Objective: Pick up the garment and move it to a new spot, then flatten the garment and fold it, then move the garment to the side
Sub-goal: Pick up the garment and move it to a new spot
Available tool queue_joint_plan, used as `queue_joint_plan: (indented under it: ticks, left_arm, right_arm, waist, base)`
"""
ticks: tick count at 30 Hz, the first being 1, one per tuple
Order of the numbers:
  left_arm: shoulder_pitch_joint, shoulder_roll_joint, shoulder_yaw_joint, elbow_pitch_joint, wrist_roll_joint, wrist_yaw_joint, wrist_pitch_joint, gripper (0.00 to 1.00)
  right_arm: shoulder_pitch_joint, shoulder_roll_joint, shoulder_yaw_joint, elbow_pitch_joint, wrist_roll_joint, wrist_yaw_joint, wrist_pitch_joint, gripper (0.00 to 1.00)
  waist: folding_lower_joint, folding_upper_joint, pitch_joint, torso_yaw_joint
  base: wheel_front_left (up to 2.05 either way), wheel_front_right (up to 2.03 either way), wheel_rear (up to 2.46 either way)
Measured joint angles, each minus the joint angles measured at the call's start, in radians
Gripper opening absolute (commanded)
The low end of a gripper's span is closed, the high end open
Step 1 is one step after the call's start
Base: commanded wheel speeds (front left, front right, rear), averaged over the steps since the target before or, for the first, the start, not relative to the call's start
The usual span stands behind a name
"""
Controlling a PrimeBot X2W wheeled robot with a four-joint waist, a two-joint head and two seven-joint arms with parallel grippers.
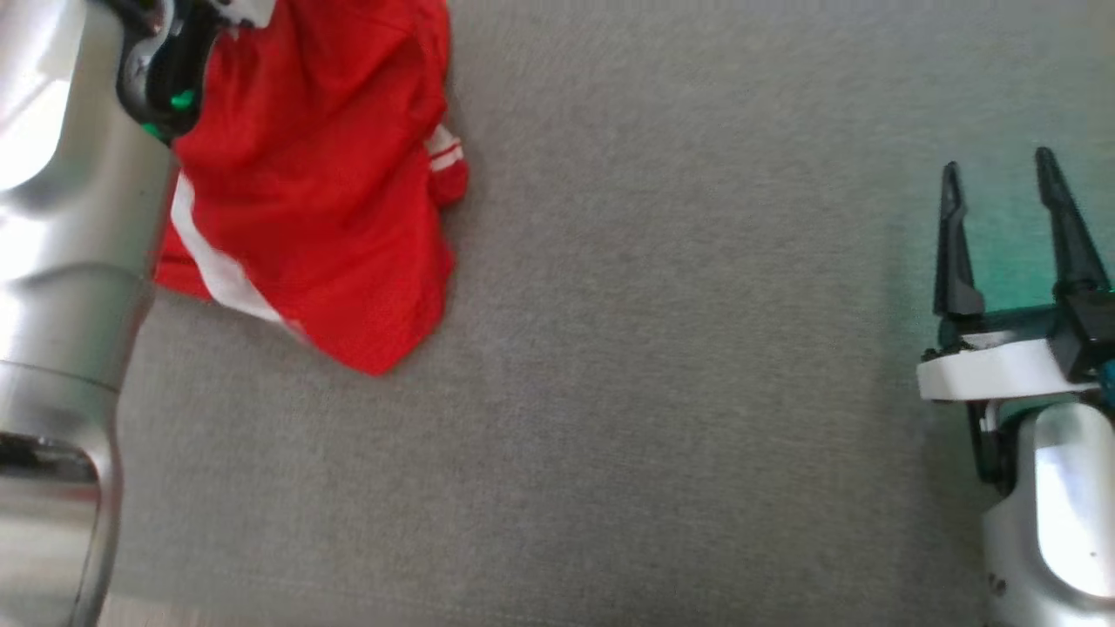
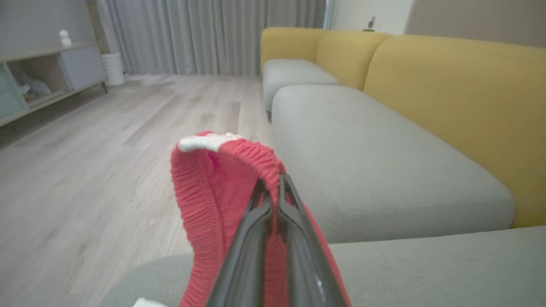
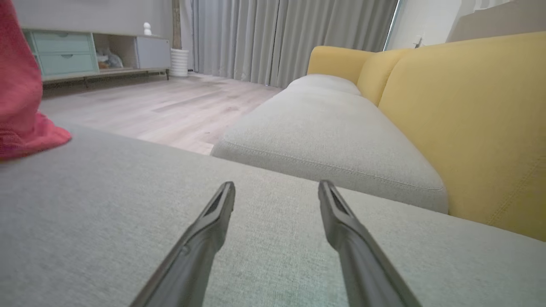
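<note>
While the left end effector [image 2: 273,181] is clenched tight on the stretchy waistband [image 2: 200,204], the red garment [image 1: 322,200] hangs down from it. The two dark fingers are pressed together with the red band pinched between them. A small white bit [image 2: 209,142] shows at the top of the band.

From the head camera, the garment is at the top left, next to the shiny left arm [image 1: 70,261]. Its long way runs from the waistband, up by the end effector, down to a pointed corner that is low and toward the middle. White stripes [image 1: 218,266] run along its side. From the right wrist camera, the garment hangs almost straight up and down, and its bottom end rests on the grey cushion [image 1: 697,392].

The right end effector [image 1: 997,161] is far off at the lower right, well apart from the garment. Its fingers are spread wide and hold nothing. They sit just above the grey cushion, pointing toward the yellow sofa [image 3: 469,119].
</note>
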Motion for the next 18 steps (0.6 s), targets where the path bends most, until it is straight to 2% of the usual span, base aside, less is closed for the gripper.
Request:
queue_joint_plan:
  ticks: [5, 9, 13, 18]
  left_arm:
    - [-0.040, 0.042, -0.121, -0.113, -0.009, 0.000, 0.021, 0.00]
    - [-0.096, 0.064, -0.212, -0.204, -0.028, 0.000, 0.063, 0.00]
    - [-0.171, 0.054, -0.277, -0.267, -0.078, 0.000, 0.077, 0.00]
    - [-0.253, 0.035, -0.379, -0.313, -0.091, 0.000, 0.055, 0.00]
  right_arm:
    - [0.009, 0.010, 0.033, -0.002, 0.040, 0.000, 0.000, 1.00]
    - [0.047, 0.019, 0.079, -0.011, 0.142, 0.000, 0.000, 1.00]
    - [0.058, 0.024, 0.090, -0.049, 0.231, 0.000, 0.000, 1.00]
    - [0.059, 0.025, 0.098, -0.081, 0.302, 0.000, 0.000, 1.00]
  waist:
    - [-0.0001, 0.0000, -0.071, -0.070]
    - [-0.0001, 0.0000, -0.117, -0.164]
    - [-0.0002, 0.0001, -0.147, -0.273]
    - [0.0000, 0.0001, -0.156, -0.412]
  base:
    - [0.00, 0.00, 0.00]
    - [0.00, 0.00, 0.00]
    - [0.00, 0.00, 0.00]
    - [0.00, 0.00, 0.00]
